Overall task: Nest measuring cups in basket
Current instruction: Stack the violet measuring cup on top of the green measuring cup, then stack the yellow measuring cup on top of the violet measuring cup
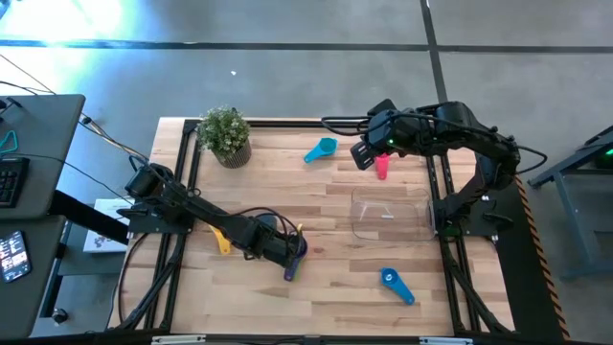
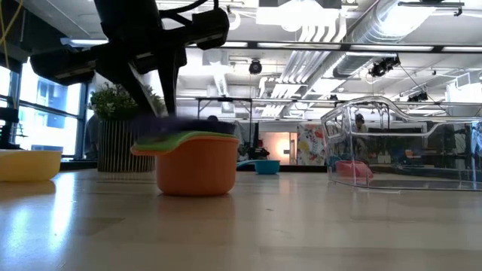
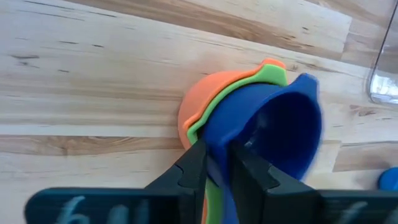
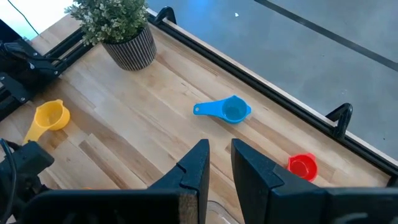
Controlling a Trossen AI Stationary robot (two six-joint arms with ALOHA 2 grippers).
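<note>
My left gripper (image 1: 292, 257) (image 3: 219, 163) is shut on a purple cup (image 3: 273, 134) directly over a salmon cup (image 3: 205, 106) (image 2: 197, 172) with a green cup (image 3: 264, 78) nested in it. The salmon cup stands on its base on the table. The yellow cup (image 1: 222, 240), light blue cup (image 1: 321, 149), magenta cup (image 1: 382, 168) and blue cup (image 1: 396, 284) lie apart on the wood. The clear basket (image 1: 391, 213) (image 2: 407, 143) stands on the table's right part. My right gripper (image 1: 369, 153) (image 4: 219, 163) hovers near the far edge, slightly open and holding nothing. My left gripper pinches the purple cup's flat handle (image 3: 219, 149) between its two fingers, coming from above at a slant. The bowl is tilted, its mouth facing the wrist camera, just over the green cup's rim (image 2: 188, 139). Whether it touches the green cup I cannot tell.
A potted plant (image 1: 226, 134) stands at the far left corner. Black frame rails (image 1: 192, 163) run along the table's sides. Bare wood lies between the stacked cups and the basket and along the near edge around the blue cup.
</note>
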